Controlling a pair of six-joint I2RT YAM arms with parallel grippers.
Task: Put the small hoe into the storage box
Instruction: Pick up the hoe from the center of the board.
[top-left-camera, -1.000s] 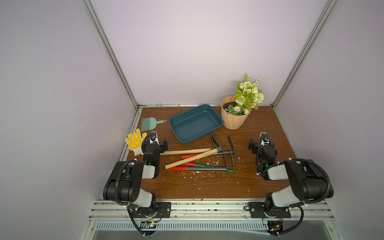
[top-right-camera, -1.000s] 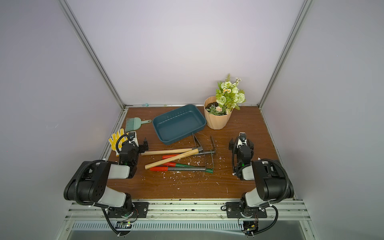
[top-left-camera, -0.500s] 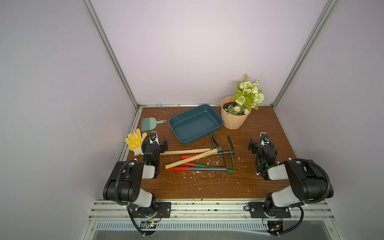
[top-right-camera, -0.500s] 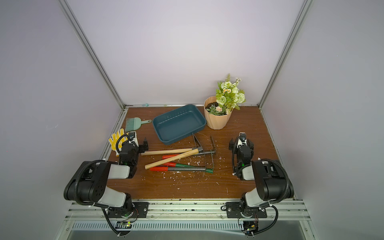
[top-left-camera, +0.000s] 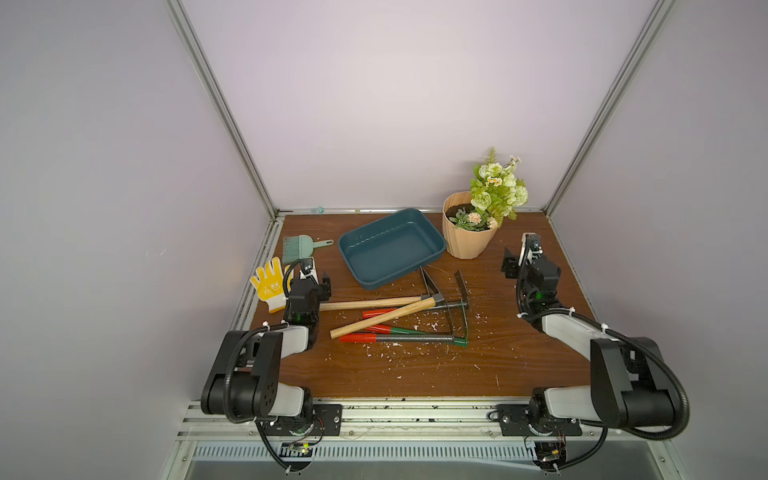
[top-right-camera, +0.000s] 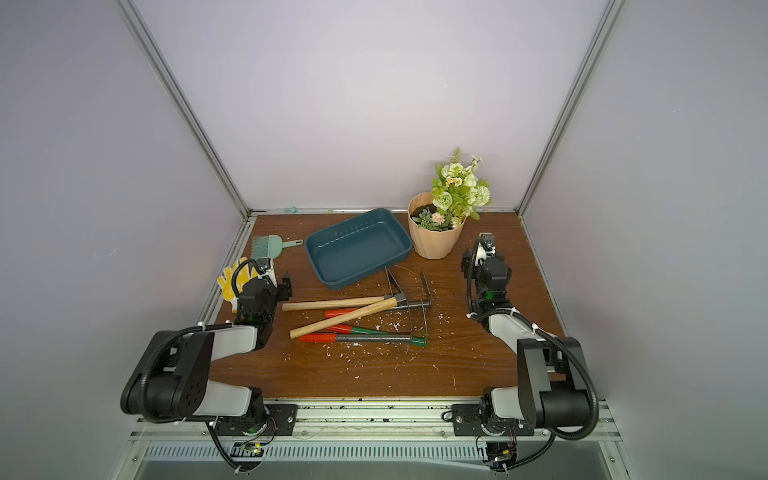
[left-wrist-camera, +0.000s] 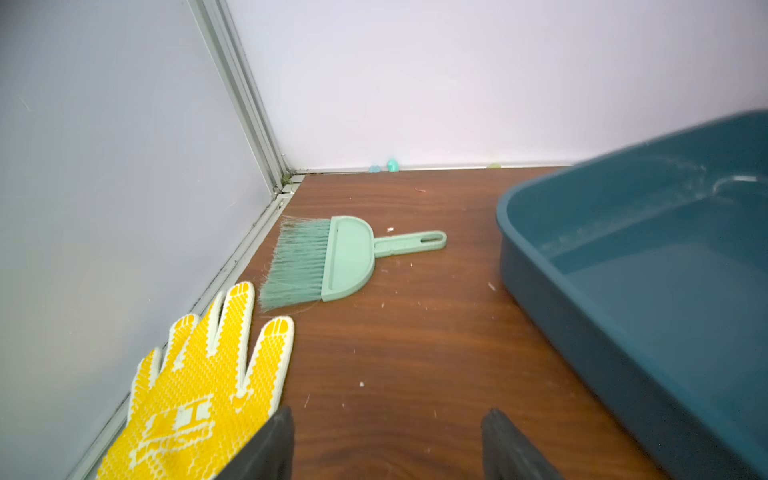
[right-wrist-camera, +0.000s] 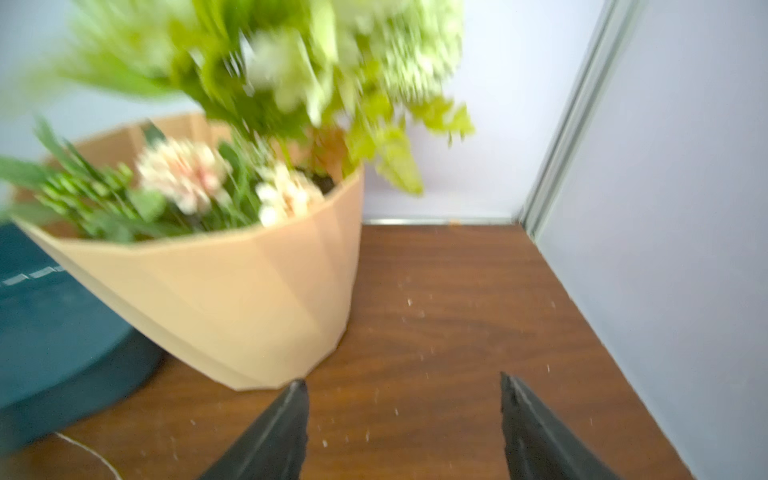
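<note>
The storage box (top-left-camera: 390, 247) (top-right-camera: 357, 247) is a shallow dark teal tray at the back middle of the brown table, with nothing in it. In front of it lies a pile of hand tools. Two of them (top-left-camera: 382, 318) (top-left-camera: 370, 303) have pale wooden handles and dark metal heads; I cannot tell which is the small hoe. My left gripper (top-left-camera: 318, 276) (left-wrist-camera: 388, 415) rests low, left of the pile, open over bare wood. My right gripper (top-left-camera: 517, 259) (right-wrist-camera: 403, 380) sits right of the pile near the flowerpot, open, nothing between its fingers.
A peach flowerpot (top-left-camera: 467, 239) (right-wrist-camera: 249, 299) with green flowers stands right of the box. A yellow glove (top-left-camera: 270, 286) (left-wrist-camera: 199, 374) and a mint brush (top-left-camera: 301, 247) (left-wrist-camera: 328, 259) lie by the left wall. Red-handled tools (top-left-camera: 374, 332) lie in the pile. White crumbs dot the wood.
</note>
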